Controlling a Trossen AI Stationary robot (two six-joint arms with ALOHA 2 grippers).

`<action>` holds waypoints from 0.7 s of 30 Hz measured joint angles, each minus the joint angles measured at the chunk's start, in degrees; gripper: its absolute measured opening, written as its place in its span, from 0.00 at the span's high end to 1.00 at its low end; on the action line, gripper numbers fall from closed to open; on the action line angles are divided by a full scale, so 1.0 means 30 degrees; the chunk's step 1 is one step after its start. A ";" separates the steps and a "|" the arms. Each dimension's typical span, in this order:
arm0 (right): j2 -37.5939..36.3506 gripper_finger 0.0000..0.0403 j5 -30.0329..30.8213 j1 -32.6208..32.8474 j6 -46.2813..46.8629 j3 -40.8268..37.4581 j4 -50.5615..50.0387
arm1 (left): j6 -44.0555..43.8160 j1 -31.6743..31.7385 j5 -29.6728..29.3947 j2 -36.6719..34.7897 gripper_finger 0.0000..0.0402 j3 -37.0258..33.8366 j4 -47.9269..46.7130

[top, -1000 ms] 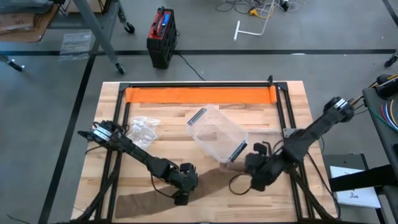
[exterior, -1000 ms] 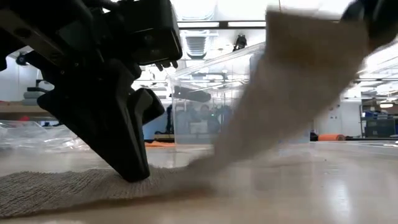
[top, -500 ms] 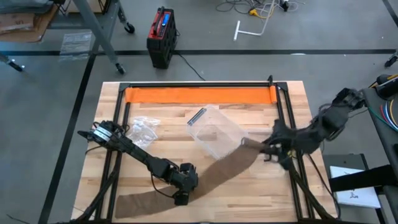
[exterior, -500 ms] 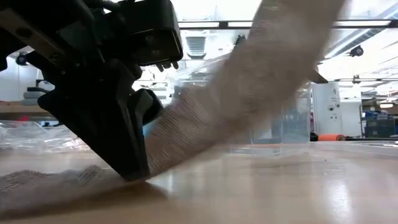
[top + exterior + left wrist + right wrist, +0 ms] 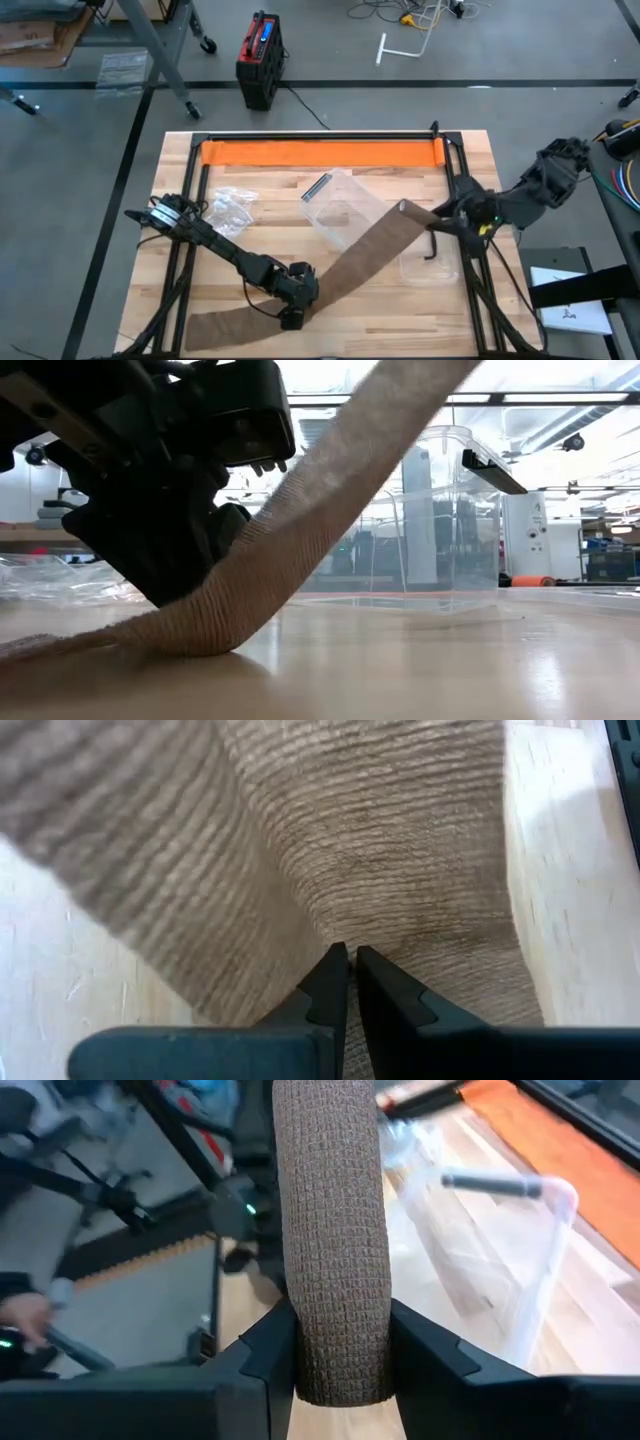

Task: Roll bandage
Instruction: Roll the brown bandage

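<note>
No readable text, labels, numbers anywhere.

Seeing grey concrete floor [image 5: 80,150] surrounding wooden surface [image 5: 470,150], black tape lines [image 5: 420,85] crossing it. Red-and-black case [image 5: 260,58] sitting on floor beyond surface, cables [image 5: 400,15] trailing near white T-shaped piece [image 5: 392,48]. Ceiling lights [image 5: 400,398] glowing overhead.
</note>
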 joint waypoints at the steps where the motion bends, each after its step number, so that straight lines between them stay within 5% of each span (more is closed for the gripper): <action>1: 0.0213 0.69 0.0023 0.0000 0.0252 -0.0157 -0.0200 | -0.0014 0.0000 0.0000 0.0007 0.95 0.0013 0.0001; 13: 0.4074 0.69 -0.0081 0.0051 0.6501 -0.0007 -0.6455 | 0.0627 -0.0010 -0.0818 0.0022 0.94 0.0755 -0.0260; 21: 0.4767 0.71 -0.0105 0.0044 0.9000 0.0139 -0.7559 | 0.1973 0.0000 -0.2129 -0.0044 0.77 0.3455 -0.3829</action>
